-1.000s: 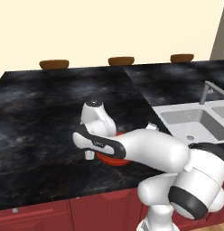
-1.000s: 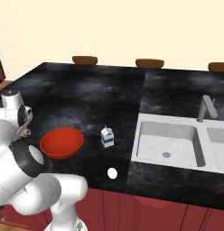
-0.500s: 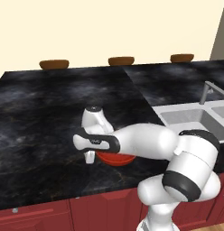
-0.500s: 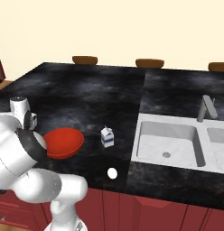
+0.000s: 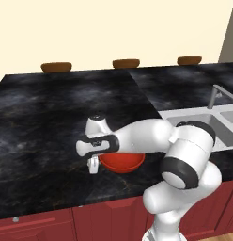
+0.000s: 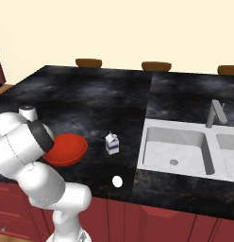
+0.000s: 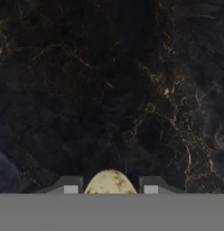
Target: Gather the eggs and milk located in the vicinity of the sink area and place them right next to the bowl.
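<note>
Speckled egg (image 7: 109, 182) gripped btwn closed fingers (image 7: 110, 186), bottom centre of hand view, low over dark surface (image 5: 43, 117) just left of red bowl (image 5: 120, 161); white egg (image 6: 117, 181) & milk (image 6: 112, 143) mid-frame, not yet moved.

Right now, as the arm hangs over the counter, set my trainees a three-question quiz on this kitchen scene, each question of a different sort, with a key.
1. True or false: the gripper is shut on the speckled egg.
2. Which lies nearest the counter's front edge? A) milk carton B) white egg C) red bowl
3. Fill in: the milk carton stands between the red bowl and the ____.

Key: 1 true. 2 B. 3 sink.
</note>
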Controlling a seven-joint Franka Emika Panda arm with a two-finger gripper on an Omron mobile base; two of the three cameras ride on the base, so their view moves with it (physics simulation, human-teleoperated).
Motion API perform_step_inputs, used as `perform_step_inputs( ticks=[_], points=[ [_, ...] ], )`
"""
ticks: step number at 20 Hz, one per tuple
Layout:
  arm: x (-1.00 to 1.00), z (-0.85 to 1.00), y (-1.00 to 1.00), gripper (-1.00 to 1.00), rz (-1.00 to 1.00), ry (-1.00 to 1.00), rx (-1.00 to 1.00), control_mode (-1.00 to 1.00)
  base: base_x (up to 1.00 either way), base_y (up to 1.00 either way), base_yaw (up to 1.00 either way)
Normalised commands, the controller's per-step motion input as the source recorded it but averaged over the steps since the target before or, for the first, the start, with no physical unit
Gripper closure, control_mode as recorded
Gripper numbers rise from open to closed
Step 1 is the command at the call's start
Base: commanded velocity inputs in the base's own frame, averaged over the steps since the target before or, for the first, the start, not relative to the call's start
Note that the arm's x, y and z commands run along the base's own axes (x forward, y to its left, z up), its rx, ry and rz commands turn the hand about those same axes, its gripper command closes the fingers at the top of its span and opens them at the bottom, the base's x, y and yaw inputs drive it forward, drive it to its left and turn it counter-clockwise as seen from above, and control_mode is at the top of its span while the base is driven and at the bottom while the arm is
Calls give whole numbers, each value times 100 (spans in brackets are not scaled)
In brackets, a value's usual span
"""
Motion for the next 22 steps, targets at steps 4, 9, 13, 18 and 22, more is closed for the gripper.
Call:
perform_step_inputs(
  ticks=[4,9,13,18,22],
  points=[
    [2,-25,0,100,0,1,0,-100,0,0,0],
    [0,-17,-1,100,0,0,0,-100,0,0,0],
    [0,-13,-4,100,0,0,0,-100,0,0,0],
    [0,-11,-9,100,0,0,0,-100,0,0,0],
    [1,-9,-13,100,0,-1,0,-100,0,0,0]
  ],
)
